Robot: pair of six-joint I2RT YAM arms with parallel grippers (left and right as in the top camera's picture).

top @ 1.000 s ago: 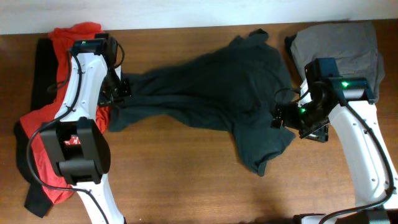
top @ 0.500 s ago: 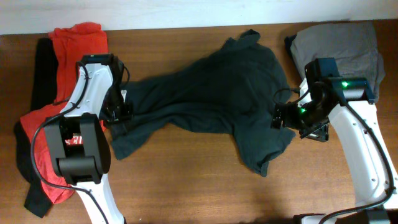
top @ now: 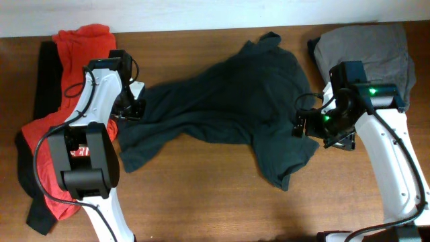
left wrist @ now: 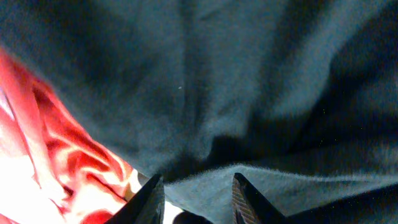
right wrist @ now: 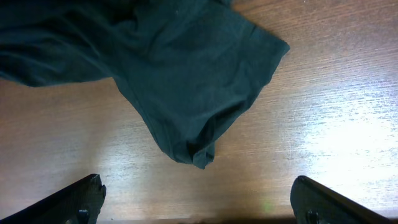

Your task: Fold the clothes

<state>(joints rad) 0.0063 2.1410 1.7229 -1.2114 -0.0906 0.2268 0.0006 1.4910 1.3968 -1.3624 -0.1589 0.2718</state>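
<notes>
The wooden table [top: 201, 208] carries everything. Across its middle lies the dark-green T-shirt [top: 235, 101], rumpled and twisted, stretched from the left arm to the right one, with one lobe sagging toward the near edge. The red T-shirt [top: 84, 40] is heaped at the far left, partly under the left arm, and the grey garment [top: 366, 47] sits at the far right corner, apart from the work.

The step in hand looks like spreading the green shirt flat before any fold. The left gripper [top: 132, 107] is low on the shirt's left end, its fingers [left wrist: 151, 196] parted with slack cloth lying between them, not pinched. The right gripper [top: 302, 126] hovers at the shirt's right edge, fingers [right wrist: 84, 196] spread wide and empty over bare wood.

Next, each gripper probably needs a clean hold on an edge or corner, then an outward pull to take out the twist.

Hard to read: which end is collar and which hem, where the sleeves are, and any print. A black garment [top: 46, 81] at the left is mostly hidden under the red one.
</notes>
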